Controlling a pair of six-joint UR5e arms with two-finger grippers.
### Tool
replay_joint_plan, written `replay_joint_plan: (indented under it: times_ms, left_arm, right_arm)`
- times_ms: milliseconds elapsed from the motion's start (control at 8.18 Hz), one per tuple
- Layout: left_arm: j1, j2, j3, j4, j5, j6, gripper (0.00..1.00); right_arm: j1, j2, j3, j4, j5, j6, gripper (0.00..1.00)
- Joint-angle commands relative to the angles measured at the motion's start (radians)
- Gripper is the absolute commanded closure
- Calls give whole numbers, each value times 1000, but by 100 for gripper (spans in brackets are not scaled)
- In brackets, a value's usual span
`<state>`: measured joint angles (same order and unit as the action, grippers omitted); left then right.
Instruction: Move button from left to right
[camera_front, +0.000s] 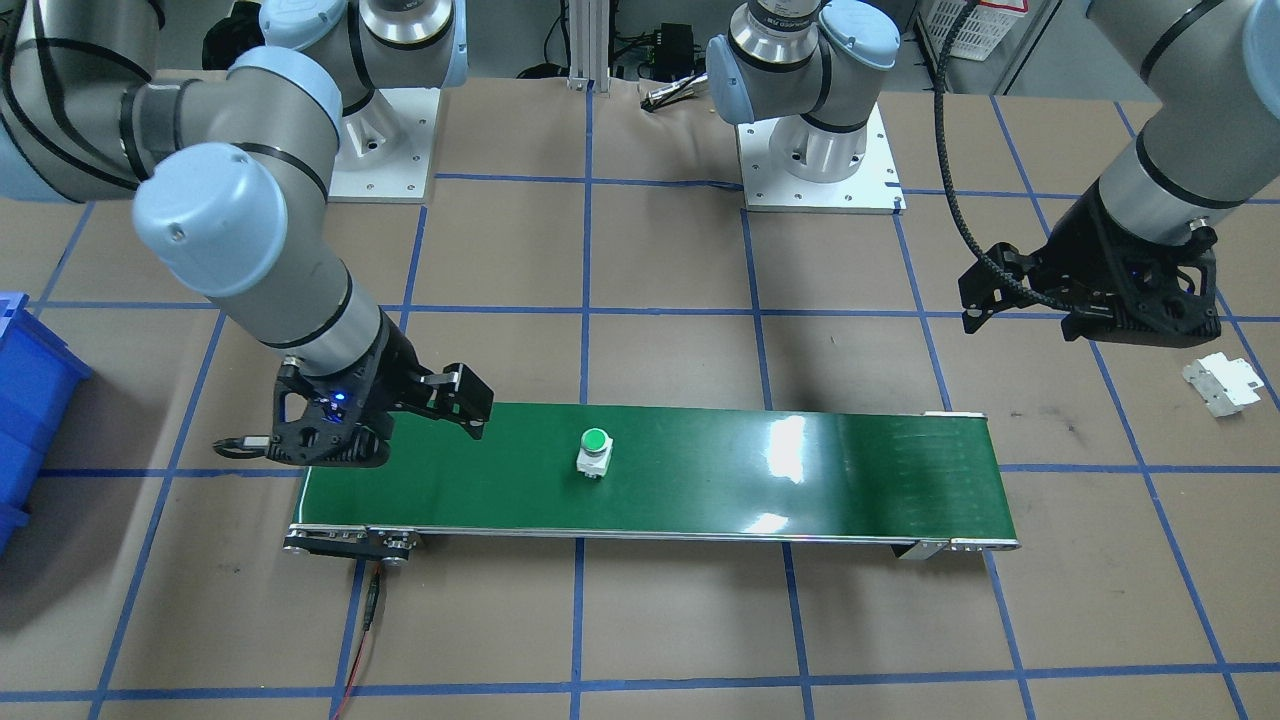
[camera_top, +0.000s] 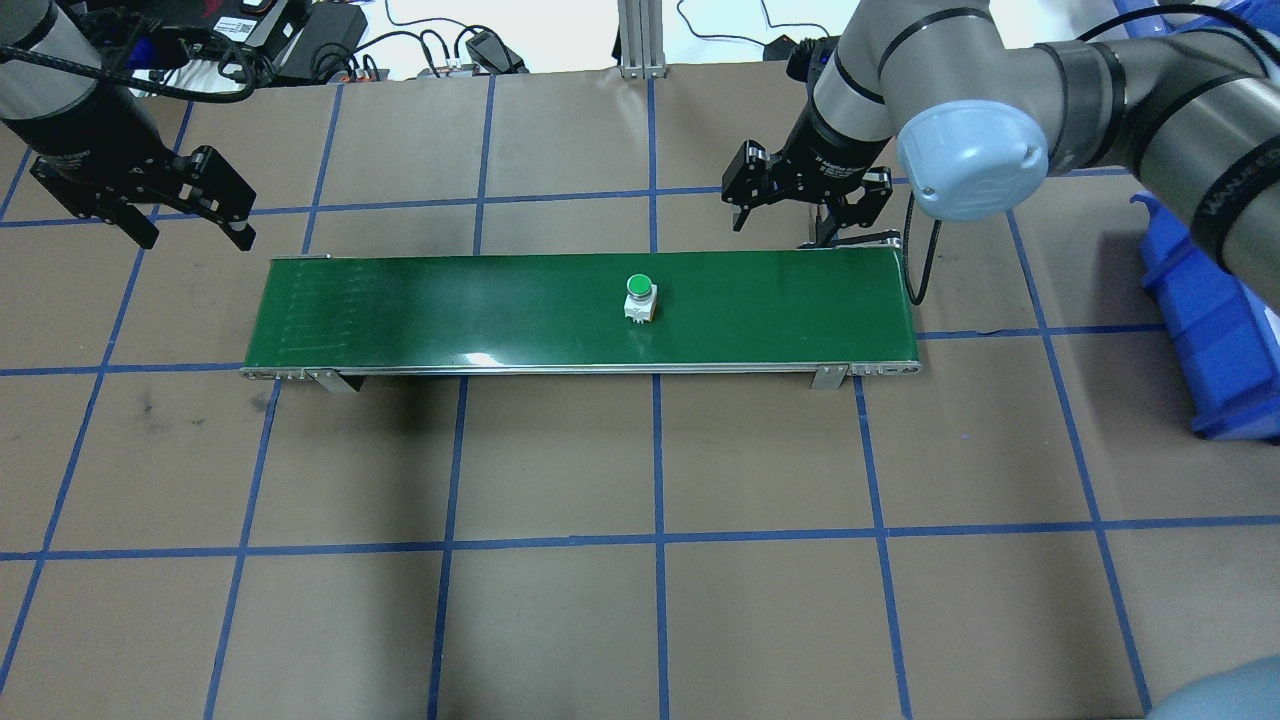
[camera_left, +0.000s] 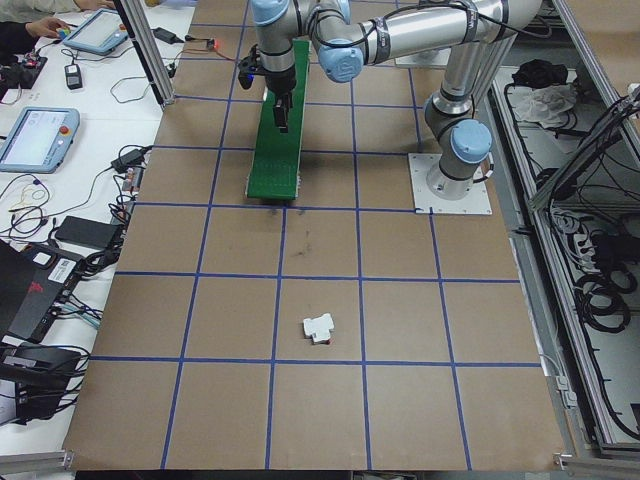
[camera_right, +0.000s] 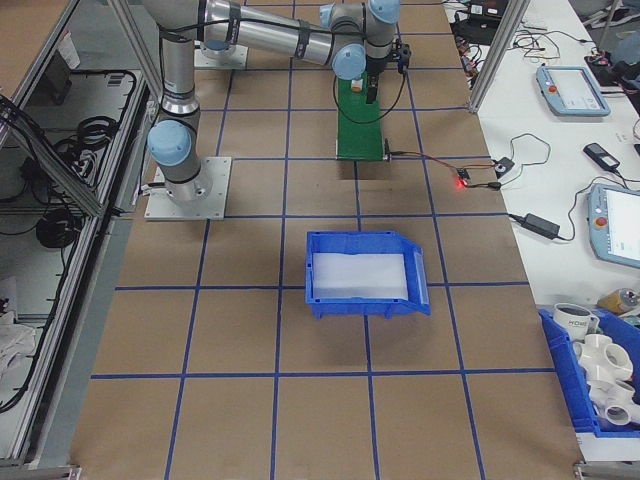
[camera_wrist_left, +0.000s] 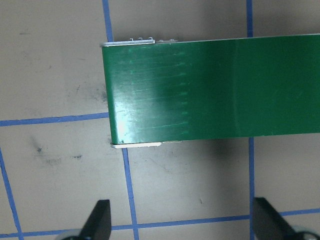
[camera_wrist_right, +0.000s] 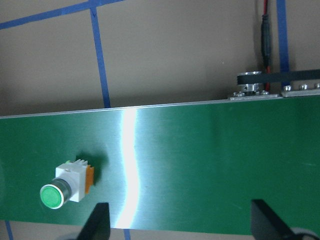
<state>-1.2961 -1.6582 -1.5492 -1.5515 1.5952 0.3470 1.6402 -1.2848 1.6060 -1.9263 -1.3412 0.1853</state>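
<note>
The right gripper (camera_top: 806, 212) had its fingers (camera_wrist_right: 97, 220) spread wide with nothing between them; it hung above the far edge of the green conveyor belt (camera_top: 450, 305), near that belt's right end, touching nothing. In its wrist view only the two dark fingertips showed at the bottom edge, the rest of the gripper being cut off.

The left gripper (camera_top: 190, 225) likewise stood wide open and empty, its fingers (camera_wrist_left: 100, 222) apart over bare brown table (camera_top: 650, 600) just off the belt's left end. Its wrist view showed only that end of the belt and blue tape lines, not the button.

The button (camera_top: 640, 297) stood on the belt a little right of its middle, green cap up, well apart from both grippers. In the right wrist view it appeared at lower left, its orange-brown base partly hidden behind the white collar.

A white block (camera_front: 1220, 383) lay on the table beyond the left gripper. A blue bin (camera_top: 1215, 320) sat at the right, partly hidden by the right arm.
</note>
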Motion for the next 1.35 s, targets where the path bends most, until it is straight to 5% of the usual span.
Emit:
replay_joint_plan:
  times_ms: [0,612,734,856,1223]
  left_arm:
    - [3,0,1,4,61,-2,0]
    - [-15,5,1,13,31,-6,0]
    - [-25,12,1,11,-53,-31,0]
    - [-25,21,1,8,-85,-122,0]
    - [-26,43,0,13,-49,-301,0]
  right_arm:
    - [12,65,38,-39,53,101,0]
    - [12,130,40,-63,48,94,6]
    - [12,140,40,-68,39,94,83]
    - [12,148,40,-68,24,73,100]
    - [12,140,38,-60,-50,46,100]
